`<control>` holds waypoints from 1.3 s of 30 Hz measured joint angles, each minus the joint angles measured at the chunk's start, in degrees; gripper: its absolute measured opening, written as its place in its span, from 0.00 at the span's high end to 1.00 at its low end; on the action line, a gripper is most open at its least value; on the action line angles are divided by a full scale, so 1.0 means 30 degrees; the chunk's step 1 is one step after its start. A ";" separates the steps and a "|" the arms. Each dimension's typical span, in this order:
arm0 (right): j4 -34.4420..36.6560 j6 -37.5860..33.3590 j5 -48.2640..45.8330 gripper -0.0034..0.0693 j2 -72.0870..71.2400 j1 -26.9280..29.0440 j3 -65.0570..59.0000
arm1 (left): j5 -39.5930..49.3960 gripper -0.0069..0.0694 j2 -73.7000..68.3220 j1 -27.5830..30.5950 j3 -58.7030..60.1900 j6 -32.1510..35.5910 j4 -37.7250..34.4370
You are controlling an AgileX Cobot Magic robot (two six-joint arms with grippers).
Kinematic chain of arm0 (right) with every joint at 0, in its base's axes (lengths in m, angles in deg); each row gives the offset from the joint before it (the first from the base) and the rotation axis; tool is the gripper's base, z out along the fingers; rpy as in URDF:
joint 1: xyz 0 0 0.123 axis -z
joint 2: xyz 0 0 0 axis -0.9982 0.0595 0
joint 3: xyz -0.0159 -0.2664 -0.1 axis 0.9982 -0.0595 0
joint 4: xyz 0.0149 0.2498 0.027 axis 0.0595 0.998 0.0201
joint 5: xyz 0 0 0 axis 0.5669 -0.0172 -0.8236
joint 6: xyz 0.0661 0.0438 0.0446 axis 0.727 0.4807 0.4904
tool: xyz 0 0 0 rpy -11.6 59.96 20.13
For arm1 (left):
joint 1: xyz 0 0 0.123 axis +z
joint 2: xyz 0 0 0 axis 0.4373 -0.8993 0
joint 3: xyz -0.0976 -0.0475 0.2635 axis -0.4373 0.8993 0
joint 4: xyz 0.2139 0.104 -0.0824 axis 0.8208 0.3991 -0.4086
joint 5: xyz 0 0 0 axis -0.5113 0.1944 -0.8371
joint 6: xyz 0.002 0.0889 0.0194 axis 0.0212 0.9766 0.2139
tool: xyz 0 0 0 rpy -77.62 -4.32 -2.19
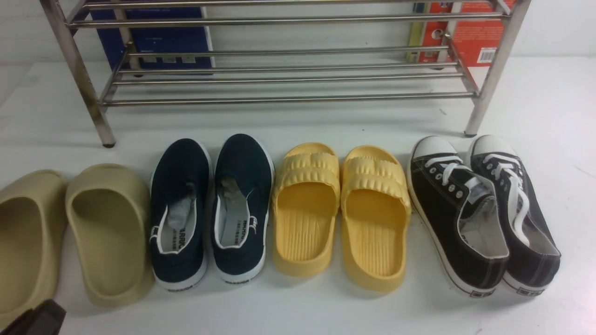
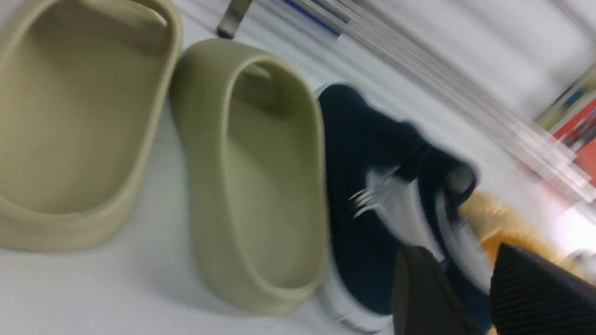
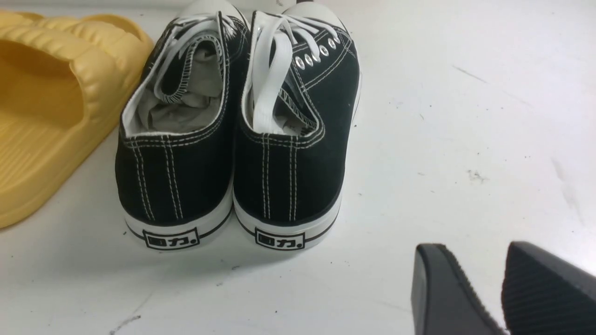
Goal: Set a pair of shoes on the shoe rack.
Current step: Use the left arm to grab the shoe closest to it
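While the navy slip-on shoes (image 1: 244, 172) sit side by side on the white counter (image 1: 298, 307), toes toward the steel shoe rack (image 1: 288, 98), nothing of the task is done: no shoe rests on the bars I can see. The pair stands between the beige clogs (image 1: 109, 232) and the yellow slides (image 1: 307, 209). The left gripper (image 2: 458, 260) hangs by the beige clogs' heel end, jaws apart and empty, though that wrist view is smeared, so how close is a guess. The right gripper (image 3: 470, 260), also parted and empty, hovers behind the black lace-up sneakers (image 3: 223, 153). Grasping, lifting and placing both shoes remain.
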 joint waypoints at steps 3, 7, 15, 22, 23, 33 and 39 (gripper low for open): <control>0.0000 0.0000 0.0000 0.62 0.0000 0.0000 0.0000 | -0.1450 0.60 0.0000 0.0000 0.0000 -0.1437 -0.2040; 0.0000 0.0000 0.0000 0.62 0.0000 0.0000 0.0000 | -0.2843 0.61 0.0000 0.0000 -0.0190 -0.2616 -0.4226; 0.0000 0.0000 0.0000 0.62 0.0000 0.0000 0.0000 | 0.6126 0.91 -0.4883 -0.0058 -0.7869 0.1190 -0.3416; 0.0000 0.0000 0.0000 0.62 0.0000 0.0000 0.0000 | 1.1527 0.93 -1.2657 -0.1580 -1.4180 0.5260 -0.2196; 0.0000 0.0000 0.0000 0.62 0.0000 0.0000 0.0000 | 1.1892 0.93 -1.4147 -0.2749 -1.5038 0.5387 -0.1515; 0.0000 0.0000 0.0000 0.62 0.0000 0.0000 0.0000 | 1.1021 0.93 -2.0049 -0.8838 -1.6998 0.3870 0.1432; 0.0000 0.0000 0.0000 0.62 0.0000 0.0000 0.0000 | 1.1096 0.93 -2.0049 -0.8979 -1.7106 0.3587 0.1453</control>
